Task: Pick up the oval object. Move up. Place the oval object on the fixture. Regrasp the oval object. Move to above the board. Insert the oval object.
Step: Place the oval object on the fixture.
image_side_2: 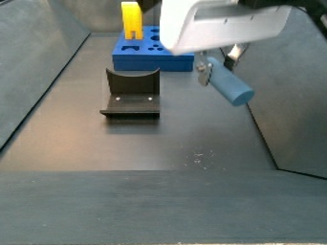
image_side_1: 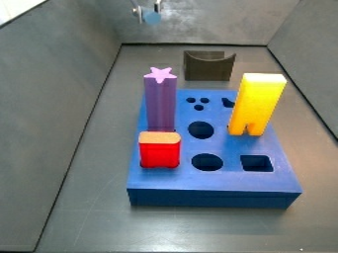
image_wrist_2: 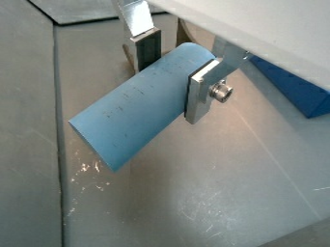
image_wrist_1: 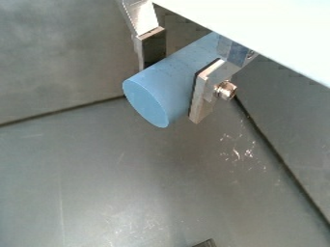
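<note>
My gripper (image_wrist_1: 180, 68) is shut on the oval object (image_wrist_1: 161, 92), a grey-blue peg clamped crosswise between the silver fingers (image_wrist_1: 209, 92). Most of the peg's length sticks out to one side of the gripper (image_wrist_2: 175, 68), as the oval object (image_wrist_2: 129, 121) shows in a wrist view. In a side view the gripper (image_side_2: 211, 59) holds the oval object (image_side_2: 228, 86) tilted in the air, off to the right of the dark fixture (image_side_2: 130, 93). The blue board (image_side_2: 141, 63) lies behind the fixture. Seen from the board's side, the gripper (image_side_1: 149, 12) hangs high beyond the fixture (image_side_1: 209, 65) and board (image_side_1: 211, 194).
On the board stand a purple star-topped peg (image_side_1: 160, 99), a yellow arch block (image_side_1: 256, 102) and a red block (image_side_1: 160, 150). Several holes in the board's top are open. Grey walls close in the dark floor on both sides.
</note>
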Robot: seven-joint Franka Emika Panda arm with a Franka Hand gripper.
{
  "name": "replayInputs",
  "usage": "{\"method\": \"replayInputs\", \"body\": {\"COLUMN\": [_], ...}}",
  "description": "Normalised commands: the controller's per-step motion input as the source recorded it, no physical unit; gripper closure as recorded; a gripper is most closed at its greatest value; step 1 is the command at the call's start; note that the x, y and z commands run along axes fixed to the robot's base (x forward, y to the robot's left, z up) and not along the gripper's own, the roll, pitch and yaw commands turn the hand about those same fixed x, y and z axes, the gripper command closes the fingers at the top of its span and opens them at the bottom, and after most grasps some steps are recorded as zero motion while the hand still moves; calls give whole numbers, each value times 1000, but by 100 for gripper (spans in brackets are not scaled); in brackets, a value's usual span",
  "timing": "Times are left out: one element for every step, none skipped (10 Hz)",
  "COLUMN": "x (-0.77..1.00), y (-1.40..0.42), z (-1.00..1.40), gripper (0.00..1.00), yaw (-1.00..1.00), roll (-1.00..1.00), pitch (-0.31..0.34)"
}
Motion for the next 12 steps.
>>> {"method": "replayInputs", "body": {"x": [-19,-16,-8,-4,1000,1000,1000,1000,1000,1000,1000,1000], "y": [-3,1,1,4,-944,-942,-893,-755,-621,-476,-348,-202], "z": [868,748,539,407,304,232,206,191,155,123,97,64], "gripper": [100,100,100,100,100,100,100,100,100,100,100,100], "yaw": [29,28,28,29,-1000,-1000,-1000,-1000,-769,-390,77,171], "roll": [118,110,97,99,9,5,3,-3,-19,-17,-26,-20], "pitch": [101,100,102,106,66,71,91,136,211,214,155,142]}}
